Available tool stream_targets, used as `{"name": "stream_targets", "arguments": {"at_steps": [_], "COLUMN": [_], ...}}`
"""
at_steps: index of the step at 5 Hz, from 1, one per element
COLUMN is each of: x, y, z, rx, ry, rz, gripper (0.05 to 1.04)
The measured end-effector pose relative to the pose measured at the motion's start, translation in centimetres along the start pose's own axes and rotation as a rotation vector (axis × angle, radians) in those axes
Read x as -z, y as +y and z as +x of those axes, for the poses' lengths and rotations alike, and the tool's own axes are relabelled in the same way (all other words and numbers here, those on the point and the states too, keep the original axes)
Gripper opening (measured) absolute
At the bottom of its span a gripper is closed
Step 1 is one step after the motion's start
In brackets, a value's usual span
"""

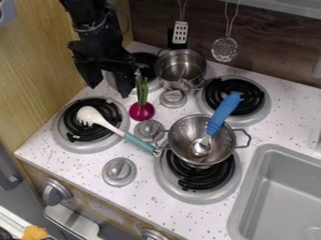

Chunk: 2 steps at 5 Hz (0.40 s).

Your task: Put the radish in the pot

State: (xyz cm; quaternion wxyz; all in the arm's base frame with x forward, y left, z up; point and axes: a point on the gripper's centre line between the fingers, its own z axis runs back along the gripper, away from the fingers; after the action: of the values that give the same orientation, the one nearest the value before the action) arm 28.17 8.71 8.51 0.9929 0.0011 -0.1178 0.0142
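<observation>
Radish (141, 111) is standing upright
The claw (109, 91) is hanging open beside its leaves (142, 89), presumably leaving room for gripping them.

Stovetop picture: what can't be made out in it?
All in the camera view:
Back left burner: partly hidden by back pot and arm.
Front pot, floor: partly hidden by blue-handled spoon.
Sink: cut off by right and bottom edges.
Orange thing: cut off by bottom edge, too small to name.
</observation>
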Motion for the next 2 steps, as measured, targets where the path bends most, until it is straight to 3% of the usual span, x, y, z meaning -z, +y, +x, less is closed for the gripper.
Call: {"name": "stream_targets", "arguments": {"at_steps": [1, 2], "x": [0.6, 2.5], "y": [0.0, 0.2], "z": [-0.2, 1.4], "rx": [-0.005, 0.025], "ry": [0.018, -0.01], "rz": [-0.008, -0.018], "gripper": [1.0, 1.0]}}
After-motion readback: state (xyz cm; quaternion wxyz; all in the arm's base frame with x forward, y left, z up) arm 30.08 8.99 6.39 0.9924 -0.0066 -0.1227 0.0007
